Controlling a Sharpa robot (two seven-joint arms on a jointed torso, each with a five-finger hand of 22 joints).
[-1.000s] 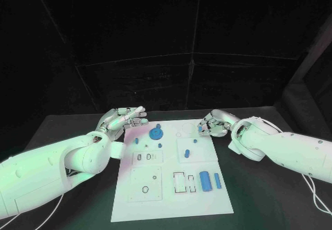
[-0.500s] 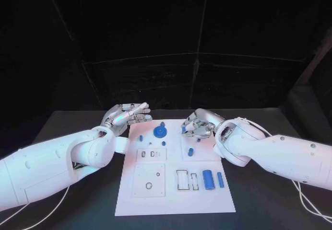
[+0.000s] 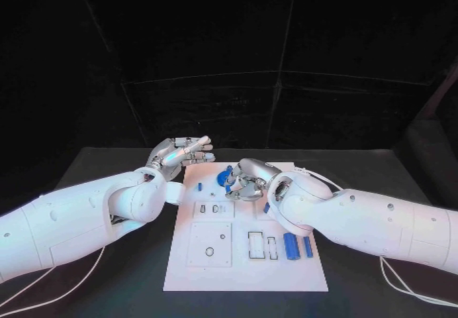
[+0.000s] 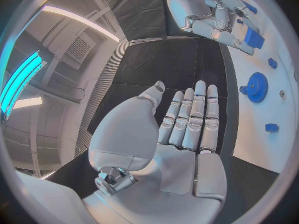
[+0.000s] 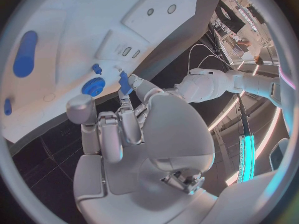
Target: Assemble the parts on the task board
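The white task board lies in the middle of the black table. My right hand hovers over its far part, next to the blue gear, and pinches a small blue part at its fingertips. The same blue part and right hand show in the left wrist view, above the gear. My left hand hangs off the board's far left corner, fingers straight and side by side, holding nothing. Two blue cylinders lie at the board's right side.
A small blue peg stands left of the gear. Grey plates with slots and holes take up the board's left half. Bare black table lies on both sides of the board.
My right hand has moved left from the board's far right edge to beside the gear, with the blue part in its fingers. The left hand has stayed near the far left corner.
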